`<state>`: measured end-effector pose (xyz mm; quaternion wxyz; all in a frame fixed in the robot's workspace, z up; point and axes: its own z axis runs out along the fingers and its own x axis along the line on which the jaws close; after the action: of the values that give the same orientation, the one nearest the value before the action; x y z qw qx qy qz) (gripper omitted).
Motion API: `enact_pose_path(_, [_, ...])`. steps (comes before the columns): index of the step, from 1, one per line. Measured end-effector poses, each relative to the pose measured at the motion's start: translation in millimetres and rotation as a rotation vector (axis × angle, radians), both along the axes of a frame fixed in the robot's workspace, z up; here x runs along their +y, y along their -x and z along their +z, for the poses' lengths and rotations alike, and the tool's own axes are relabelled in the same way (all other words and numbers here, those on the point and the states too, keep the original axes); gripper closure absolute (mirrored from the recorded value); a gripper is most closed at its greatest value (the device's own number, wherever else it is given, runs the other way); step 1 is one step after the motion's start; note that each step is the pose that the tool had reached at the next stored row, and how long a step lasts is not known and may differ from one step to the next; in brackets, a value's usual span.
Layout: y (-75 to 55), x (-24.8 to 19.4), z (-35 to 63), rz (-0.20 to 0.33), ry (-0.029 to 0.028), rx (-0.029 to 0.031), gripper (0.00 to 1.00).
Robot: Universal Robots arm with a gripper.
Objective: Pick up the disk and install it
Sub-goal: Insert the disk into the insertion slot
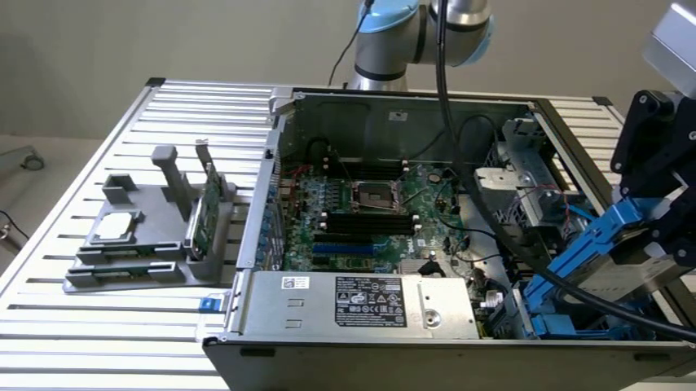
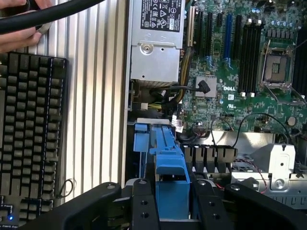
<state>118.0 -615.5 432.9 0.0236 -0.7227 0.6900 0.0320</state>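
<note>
Fingers (image 2: 144, 203) of the gripper (image 2: 171, 196) clamp the disk (image 1: 609, 244), tilted over the computer case's (image 1: 359, 106) drive bay (image 1: 549, 318); crooked rails could jam or snag nearby wires (image 2: 240, 117).

i see bright blue rails on the disk (image 1: 592, 244), its body silver-grey as far as i can tell. the pincer (image 2: 171, 196) is matte black. the motherboard (image 1: 370, 220) is green with black and blue slots. the power supply (image 1: 359, 301) is pale grey with a black-and-white label. the worktop (image 1: 109, 326) is silver, ribbed in even stripes; the keyboard (image 2: 29, 134) is black.
</note>
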Motion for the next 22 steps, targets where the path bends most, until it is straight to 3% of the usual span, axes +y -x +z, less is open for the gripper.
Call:
enact_pose_path(14, [3.4, -0.8, -8.3, 0.000, -0.0082, -0.0072, 0.67])
enact_pose_path(22, [4.6, 1.1, -15.8, 0.000, -0.0088, -0.0111, 0.67])
